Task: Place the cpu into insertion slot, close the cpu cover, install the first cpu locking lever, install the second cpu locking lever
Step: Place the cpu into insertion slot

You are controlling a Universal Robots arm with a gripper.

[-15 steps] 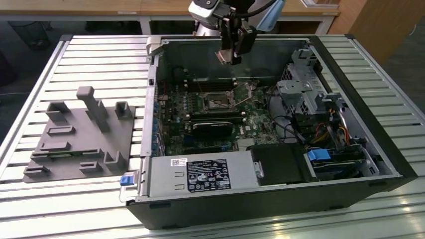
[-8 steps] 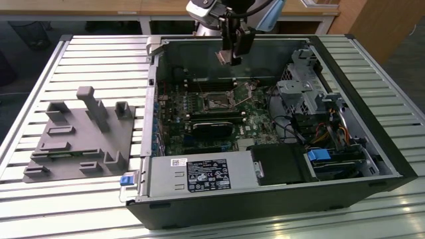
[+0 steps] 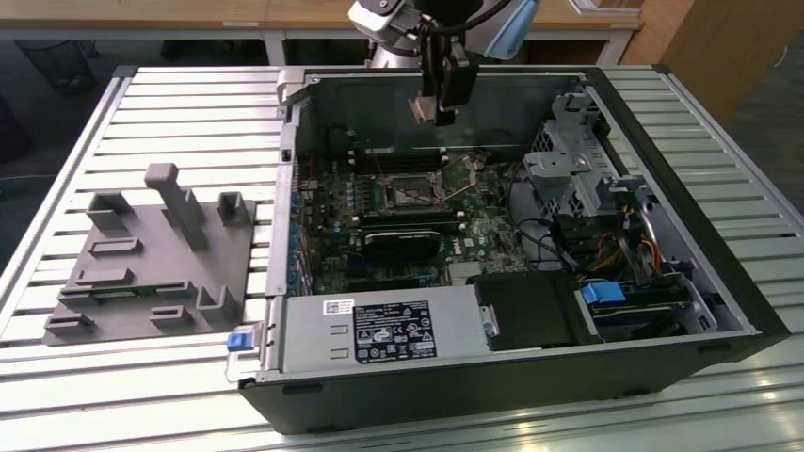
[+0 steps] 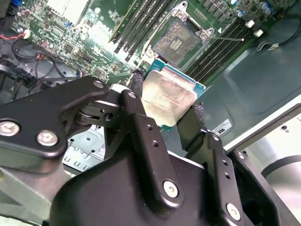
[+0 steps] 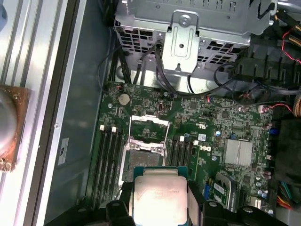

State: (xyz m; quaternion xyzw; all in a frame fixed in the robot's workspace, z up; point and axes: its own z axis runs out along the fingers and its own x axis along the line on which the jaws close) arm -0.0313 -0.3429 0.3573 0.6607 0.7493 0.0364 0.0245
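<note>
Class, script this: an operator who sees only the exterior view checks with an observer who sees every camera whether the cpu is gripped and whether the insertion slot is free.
Operator: I see the tool above the open case. What does it hold?
Observer: The cpu, clamped by two opposite edges in the second wrist view, metal top showing.
Operator: Is the insertion slot free?
Observer: Yes. In the second wrist view its pin grid lies bare, nothing seated.

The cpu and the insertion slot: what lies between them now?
Nothing; the stretch is bare. In the first wrist view the cpu, held by the gripper, hangs clear of the open insertion slot.
</note>
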